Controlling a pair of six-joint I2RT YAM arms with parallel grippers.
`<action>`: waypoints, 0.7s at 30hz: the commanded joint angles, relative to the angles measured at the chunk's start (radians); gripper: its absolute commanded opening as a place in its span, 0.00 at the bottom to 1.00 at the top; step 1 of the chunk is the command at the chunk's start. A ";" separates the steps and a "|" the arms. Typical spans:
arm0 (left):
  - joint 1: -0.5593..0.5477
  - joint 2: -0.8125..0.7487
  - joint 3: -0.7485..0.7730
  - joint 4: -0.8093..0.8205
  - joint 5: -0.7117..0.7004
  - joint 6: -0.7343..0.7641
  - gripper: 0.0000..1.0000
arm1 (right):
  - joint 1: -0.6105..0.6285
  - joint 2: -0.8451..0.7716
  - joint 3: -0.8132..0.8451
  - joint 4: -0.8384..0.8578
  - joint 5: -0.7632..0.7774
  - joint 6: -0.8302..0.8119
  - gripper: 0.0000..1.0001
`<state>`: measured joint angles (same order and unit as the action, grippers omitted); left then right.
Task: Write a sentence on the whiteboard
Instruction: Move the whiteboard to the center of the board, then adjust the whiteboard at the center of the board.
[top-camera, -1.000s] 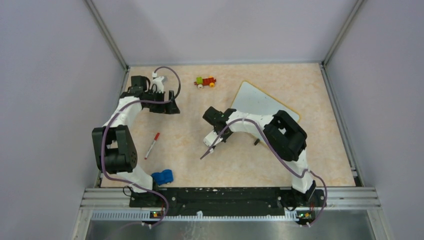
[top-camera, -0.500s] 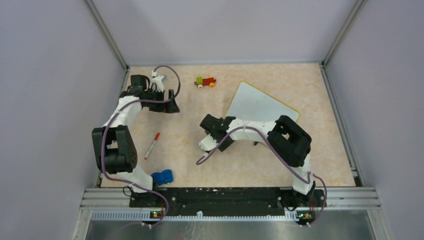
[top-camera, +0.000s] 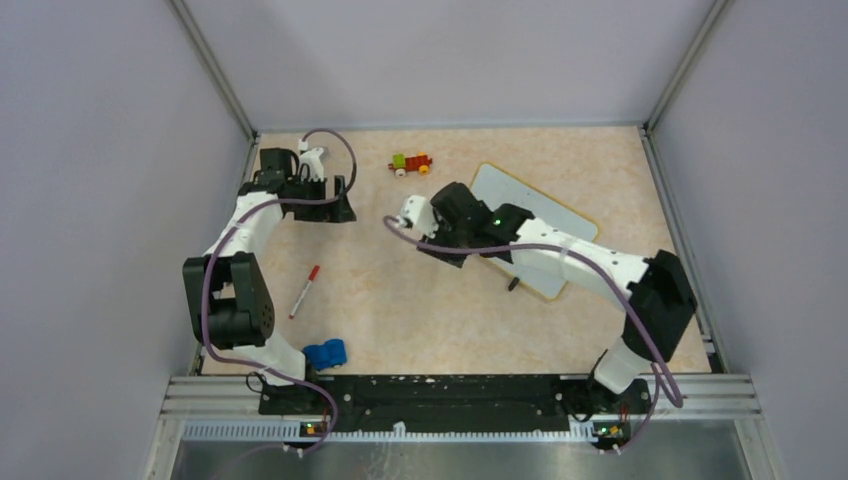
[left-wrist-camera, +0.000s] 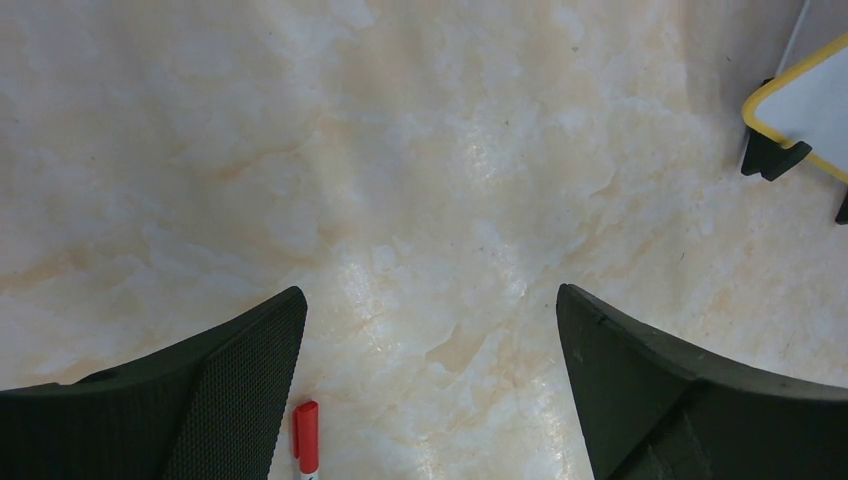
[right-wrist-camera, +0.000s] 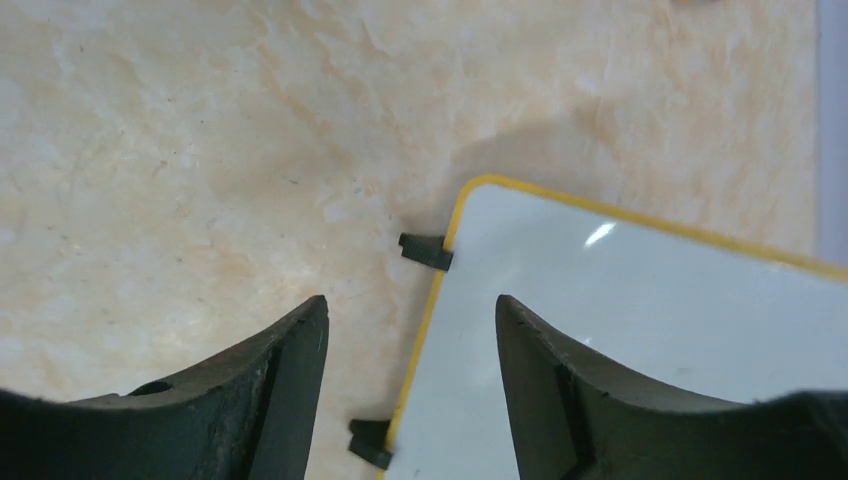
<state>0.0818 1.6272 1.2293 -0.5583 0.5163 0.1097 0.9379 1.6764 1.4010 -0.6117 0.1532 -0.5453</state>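
Whiteboard (top-camera: 522, 193) lies flat on the marbled tan table (top-camera: 400, 310), right of centre and toward the back, turned at a slant to the table's edges. Its glossy white face points up, ringed by a thin yellow-tan rim (a small glint shows on it in the right wrist view). Two black feet (right-wrist-camera: 425, 250) stick out from its left edge onto the table.

The right arm reaches across the board from the near right. The right gripper (top-camera: 450, 240) hangs over that left edge, and in its own camera the right gripper (right-wrist-camera: 410, 310) has its jaws parted, with nothing between them: one finger is above bare table, the other above the board (right-wrist-camera: 650, 330). The fingertips do not touch the surface.

The left gripper (top-camera: 335, 205) sits at the back left, well apart from the board. Its jaws are spread wide and empty over bare table (left-wrist-camera: 430, 292), and a corner of the board (left-wrist-camera: 815, 100) shows at the upper right of that view.

A red-capped marker (top-camera: 304, 291) lies on the table at the near left, in neither gripper; its cap (left-wrist-camera: 305, 440) peeks in at the bottom of the left wrist view. A blue toy car (top-camera: 324, 353) rests near the left arm's base, and a small colourful toy train (top-camera: 411, 163) stands at the back, between the two grippers.
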 joint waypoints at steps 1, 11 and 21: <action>0.000 -0.063 0.017 0.054 -0.032 -0.027 0.99 | -0.106 -0.130 -0.122 0.042 -0.074 0.454 0.57; 0.002 -0.076 0.011 0.058 -0.069 -0.043 0.99 | -0.161 -0.244 -0.384 0.073 0.040 0.865 0.66; 0.003 -0.101 0.000 0.081 -0.096 -0.045 0.99 | -0.261 -0.262 -0.534 0.092 -0.081 0.984 0.53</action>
<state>0.0818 1.5658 1.2293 -0.5198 0.4282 0.0761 0.6807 1.4605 0.8875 -0.5644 0.0975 0.3656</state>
